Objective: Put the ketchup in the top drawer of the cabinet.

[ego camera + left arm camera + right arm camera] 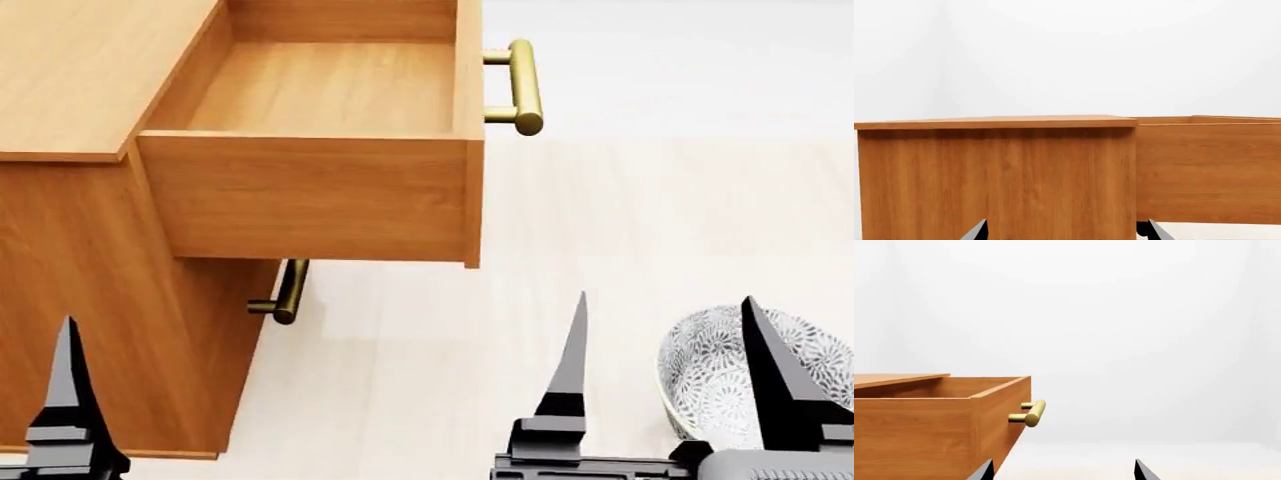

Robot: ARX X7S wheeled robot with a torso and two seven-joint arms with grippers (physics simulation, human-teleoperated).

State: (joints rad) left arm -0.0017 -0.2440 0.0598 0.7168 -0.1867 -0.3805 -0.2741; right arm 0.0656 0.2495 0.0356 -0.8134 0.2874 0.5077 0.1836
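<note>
— So where does the cabinet point(94, 330) stand against the hands?
— At the left, just beyond the left hand point(1066, 231), whose fingers are spread with nothing between them. The top drawer point(314, 195) is pulled out to the right, open and bare inside, its brass handle point(523, 87) facing right; a lower handle point(284, 292) shows beneath it.
— And the right hand point(661, 360)?
— Spread too, holding nothing, nearer than the drawer. A patterned bowl point(707, 375) lies behind its right finger.
— The ketchup?
— I can't find it in any view.
— Surface, room?
— Pale wood-grain tabletop point(441, 370); plain white walls point(1134, 315).
</note>
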